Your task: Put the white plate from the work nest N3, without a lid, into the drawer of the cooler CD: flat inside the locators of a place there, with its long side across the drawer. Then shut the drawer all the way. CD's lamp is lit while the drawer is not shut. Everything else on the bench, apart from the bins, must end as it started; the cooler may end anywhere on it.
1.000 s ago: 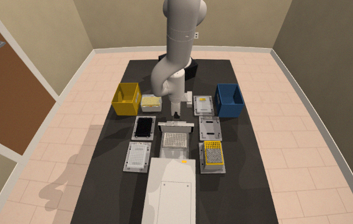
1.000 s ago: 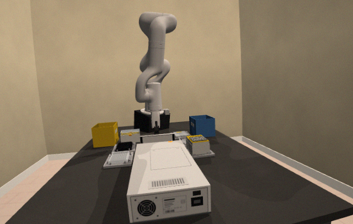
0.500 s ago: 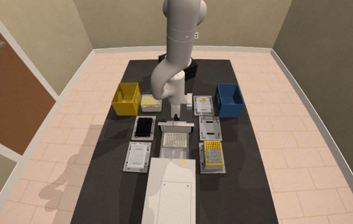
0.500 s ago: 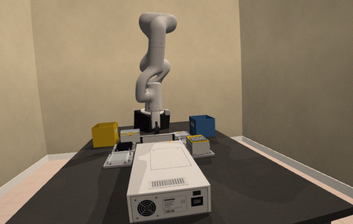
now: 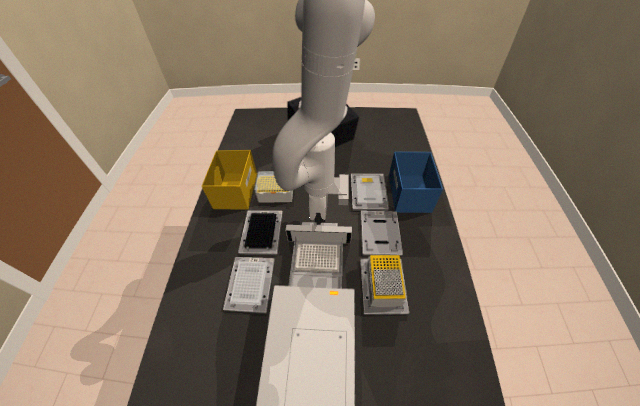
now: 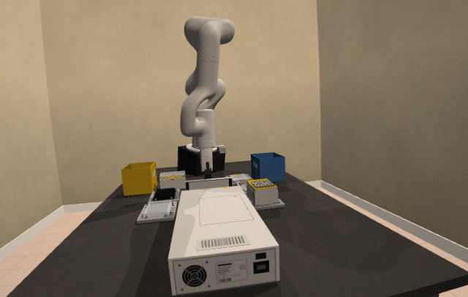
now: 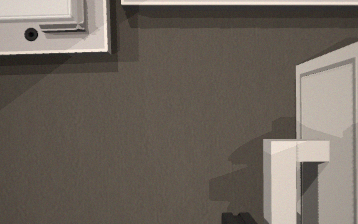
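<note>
The cooler CD is a long white box at the front middle of the bench. Its drawer stands pulled out toward the arm, and the orange lamp is lit. A white well plate lies flat in the drawer with its long side across it. My gripper is shut and empty, low over the bench just behind the drawer's front panel. In the wrist view the dark fingertips show at the bottom edge, left of the white panel. In the exterior view the gripper hangs behind the drawer.
A yellow bin stands at the back left and a blue bin at the back right. Nests flank the drawer: a black plate, a white plate, an empty nest, a yellow tip box.
</note>
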Available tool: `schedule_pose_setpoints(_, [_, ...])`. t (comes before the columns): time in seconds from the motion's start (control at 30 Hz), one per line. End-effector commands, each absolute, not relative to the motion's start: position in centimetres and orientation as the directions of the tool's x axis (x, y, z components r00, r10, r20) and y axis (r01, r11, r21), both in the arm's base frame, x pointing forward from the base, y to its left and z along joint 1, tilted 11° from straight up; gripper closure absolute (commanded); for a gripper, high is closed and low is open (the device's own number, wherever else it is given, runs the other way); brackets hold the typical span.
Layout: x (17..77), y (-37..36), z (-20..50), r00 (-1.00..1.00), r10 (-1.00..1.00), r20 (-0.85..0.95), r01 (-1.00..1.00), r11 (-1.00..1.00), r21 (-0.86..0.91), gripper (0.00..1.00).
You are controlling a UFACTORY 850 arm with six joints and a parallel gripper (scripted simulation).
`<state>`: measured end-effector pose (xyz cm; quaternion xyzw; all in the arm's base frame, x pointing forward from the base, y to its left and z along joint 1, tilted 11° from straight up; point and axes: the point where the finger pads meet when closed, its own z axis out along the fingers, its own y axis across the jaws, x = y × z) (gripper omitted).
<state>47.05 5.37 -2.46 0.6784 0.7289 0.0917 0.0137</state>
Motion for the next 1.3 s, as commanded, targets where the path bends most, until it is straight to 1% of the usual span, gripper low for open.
schedule_pose_setpoints(0.0, [47.8,5.4,-2.3,-0.080,0.991,0.107,0.986,0.063,0.152,1.00])
schedule_pose_setpoints(1.27, [52.6,5.7,-1.6,-0.080,0.991,0.107,0.986,0.063,0.152,1.00])
